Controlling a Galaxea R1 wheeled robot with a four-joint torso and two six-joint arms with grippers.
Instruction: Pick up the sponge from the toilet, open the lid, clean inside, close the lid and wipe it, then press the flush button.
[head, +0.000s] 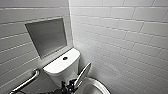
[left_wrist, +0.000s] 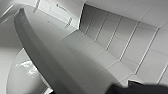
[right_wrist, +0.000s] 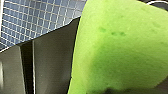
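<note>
Now | faint marks (left_wrist: 60, 7) beyond the lid (left_wrist: 45, 57) are blurring past reading | we are gripping the pitted, soft bright green sponge (right_wrist: 120, 47) in the closed right pincer (right_wrist: 110, 88), fine-grid tiling (right_wrist: 27, 22) behind | the glossy oval lid is standing half raised over the white toilet (head: 62, 67) | left pincer (head: 69, 87) is sitting just beside it; its grip we cannot tell

A bathroom, a toilet corner by every sign: a white ceramic toilet (head: 65, 78) stands here, its tank (head: 58, 67) carrying a round flush button (head: 65, 58), its lid (head: 83, 73) tilted up over the oval bowl (head: 99, 86); glossy white wall tiles (head: 120, 37), laid like bricks, meet in a corner behind it; a metal grab bar (head: 27, 81) is fixed beside the tank; a grey recessed panel (head: 47, 36) sits above; small square floor tiles (right_wrist: 32, 20) show in the right wrist view.
</note>
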